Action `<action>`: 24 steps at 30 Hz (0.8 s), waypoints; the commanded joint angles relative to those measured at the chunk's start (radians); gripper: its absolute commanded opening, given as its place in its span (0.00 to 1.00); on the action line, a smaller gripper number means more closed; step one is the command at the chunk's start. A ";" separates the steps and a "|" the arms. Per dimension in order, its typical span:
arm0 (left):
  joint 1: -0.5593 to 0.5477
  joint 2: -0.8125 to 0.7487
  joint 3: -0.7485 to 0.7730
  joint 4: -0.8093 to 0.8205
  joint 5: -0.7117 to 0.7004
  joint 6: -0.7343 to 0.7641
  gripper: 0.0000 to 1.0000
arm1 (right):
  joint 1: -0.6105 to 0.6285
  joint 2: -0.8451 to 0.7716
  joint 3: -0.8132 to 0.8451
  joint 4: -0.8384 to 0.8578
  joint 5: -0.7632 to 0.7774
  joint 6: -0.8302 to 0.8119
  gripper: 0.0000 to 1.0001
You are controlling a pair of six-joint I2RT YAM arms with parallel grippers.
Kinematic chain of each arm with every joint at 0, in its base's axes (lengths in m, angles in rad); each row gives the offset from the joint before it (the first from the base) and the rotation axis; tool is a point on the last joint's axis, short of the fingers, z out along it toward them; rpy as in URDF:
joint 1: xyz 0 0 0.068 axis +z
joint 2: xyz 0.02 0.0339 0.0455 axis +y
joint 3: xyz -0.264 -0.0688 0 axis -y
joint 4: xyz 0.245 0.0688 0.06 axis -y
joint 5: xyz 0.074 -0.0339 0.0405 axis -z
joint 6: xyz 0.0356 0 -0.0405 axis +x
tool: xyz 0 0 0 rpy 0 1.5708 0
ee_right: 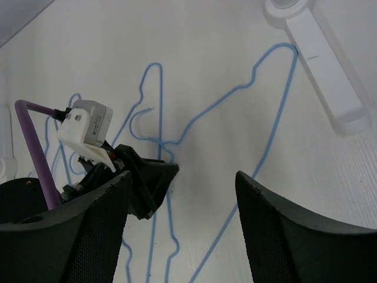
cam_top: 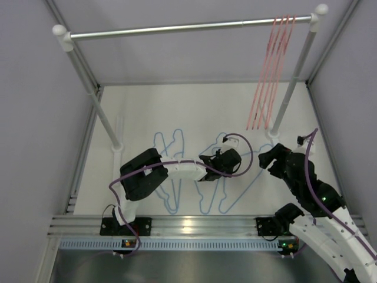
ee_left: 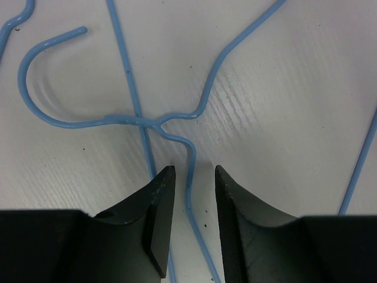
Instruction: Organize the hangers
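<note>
Several pink-red hangers hang together at the right end of the silver rail. Several light blue hangers lie overlapping on the white table. My left gripper is low over them. In the left wrist view it is open by a narrow gap and straddles the wire just below one blue hanger's twisted neck, its hook to the left. My right gripper is open and empty, above the table to the right of the left gripper. A blue hanger lies below it.
The rack's two slanted posts stand on white feet, one at the back left and one at the back right, close to my right gripper. Grey walls close in both sides. An aluminium rail runs along the near edge.
</note>
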 commanded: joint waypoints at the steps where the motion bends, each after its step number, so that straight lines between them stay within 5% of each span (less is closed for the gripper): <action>1: -0.002 0.021 0.024 -0.024 -0.021 0.030 0.36 | 0.015 -0.014 -0.001 0.036 -0.002 -0.003 0.69; 13: 0.000 0.026 -0.035 -0.030 -0.017 0.043 0.00 | 0.015 -0.027 -0.002 0.020 0.001 0.001 0.69; 24: 0.000 -0.239 -0.154 -0.031 -0.037 0.047 0.00 | 0.015 0.021 -0.012 0.036 -0.027 0.005 0.68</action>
